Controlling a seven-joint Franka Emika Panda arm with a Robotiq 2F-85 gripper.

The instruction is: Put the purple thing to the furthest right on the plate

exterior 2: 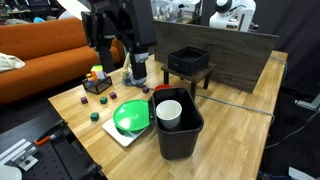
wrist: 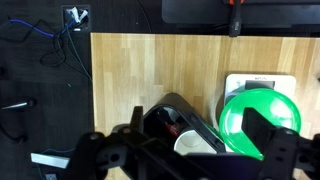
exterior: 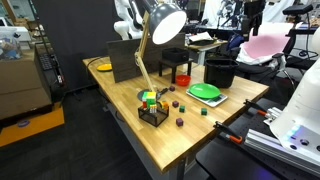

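Observation:
The bright green round plate [exterior: 205,92] lies on a white board near the table's edge; it also shows in an exterior view [exterior 2: 130,117] and in the wrist view [wrist: 258,120]. Small blocks lie on the wood near it, among them a purple block [exterior: 179,122] near the front edge and purple blocks [exterior 2: 103,101] beside the plate. My gripper [wrist: 200,135] hangs high above the table with its jaws wide open and empty. The black arm with the gripper [exterior 2: 138,68] hangs over the area around the plate. No block shows in the wrist view.
A black bucket [exterior 2: 178,125] with a white cup [exterior 2: 169,110] inside stands next to the plate. A red cup [exterior: 182,78], a desk lamp [exterior: 160,25], a black caddy of coloured items [exterior: 152,110] and a black box [exterior 2: 188,62] are also on the table.

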